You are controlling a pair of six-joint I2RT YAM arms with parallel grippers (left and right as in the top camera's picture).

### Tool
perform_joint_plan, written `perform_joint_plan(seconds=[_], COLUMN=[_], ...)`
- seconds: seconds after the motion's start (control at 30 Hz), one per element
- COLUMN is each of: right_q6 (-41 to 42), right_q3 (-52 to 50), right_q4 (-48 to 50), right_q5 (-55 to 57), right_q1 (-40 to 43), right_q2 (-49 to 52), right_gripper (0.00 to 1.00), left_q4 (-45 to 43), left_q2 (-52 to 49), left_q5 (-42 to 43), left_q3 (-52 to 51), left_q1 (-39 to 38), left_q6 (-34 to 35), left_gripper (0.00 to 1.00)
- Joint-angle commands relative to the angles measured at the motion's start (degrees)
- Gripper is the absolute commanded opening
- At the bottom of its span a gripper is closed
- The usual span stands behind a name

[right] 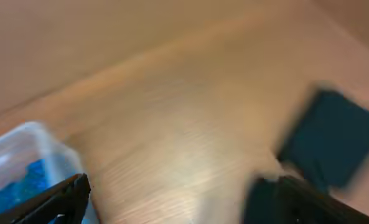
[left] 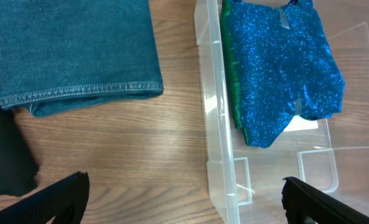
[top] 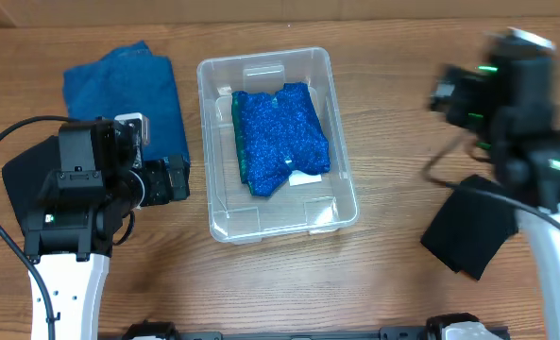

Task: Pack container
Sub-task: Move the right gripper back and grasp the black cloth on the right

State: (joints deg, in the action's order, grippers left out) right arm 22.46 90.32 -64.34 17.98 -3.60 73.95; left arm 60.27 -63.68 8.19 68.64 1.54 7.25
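The clear plastic container (top: 341,203) stands mid-table with a sparkly blue garment (top: 280,132) lying in it. In the left wrist view the container's near wall (left: 216,124) runs between my fingers, with the sparkly garment (left: 277,68) behind it. My left gripper (left: 184,205) is open and empty, just left of the container (top: 180,179). My right gripper (right: 184,199) is open and empty, up over the table right of the container (top: 442,94), and its view is blurred. The container's corner (right: 22,155) shows at that view's lower left.
Folded blue denim (top: 119,90) lies left of the container, also in the left wrist view (left: 72,50). A black cloth (top: 20,179) lies under the left arm. Another black cloth (top: 468,231) lies at the right front, blurred in the right wrist view (right: 333,137).
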Motion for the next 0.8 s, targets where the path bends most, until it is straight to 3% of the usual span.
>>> perform_joint_plan(seconds=[0.0,0.13,0.27,0.4,0.6,0.67,0.77], right_q6=[8.63,5.07,2.73,2.64,2.51,1.16,1.07], right_q3=[-1.16,-14.34,-34.82,-47.52,-51.43,-51.43,-51.43], right_q4=[-7.04,-4.96,8.98,20.2,26.49,26.73,26.6], right_q5=[-6.38,-15.02,-22.82,-24.61,-27.85,-28.61,-28.63], right_q1=[12.79,29.27,40.59,44.83,44.81,44.81,44.81], right_q2=[0.02,0.04,0.87,4.31,10.19,11.87,12.98], right_gripper=[1.0,1.0,1.0,1.0,0.99,0.87,0.48], left_q4=[-0.07,-0.13,-0.09,-0.07,-0.09,-0.07,-0.09], left_q2=[-0.02,-0.02,-0.02,-0.02,-0.02,-0.02,-0.02], left_q5=[0.44,0.42,0.44,0.42,0.42,0.44,0.42], left_q3=[1.36,1.36,1.36,1.36,1.36,1.36,1.36], left_q1=[0.31,0.31,0.31,0.31,0.31,0.31,0.31], left_q6=[-0.85,-0.85,-0.85,-0.85,-0.85,-0.85,-0.85], left_gripper=[1.0,1.0,1.0,1.0,1.0,1.0,1.0])
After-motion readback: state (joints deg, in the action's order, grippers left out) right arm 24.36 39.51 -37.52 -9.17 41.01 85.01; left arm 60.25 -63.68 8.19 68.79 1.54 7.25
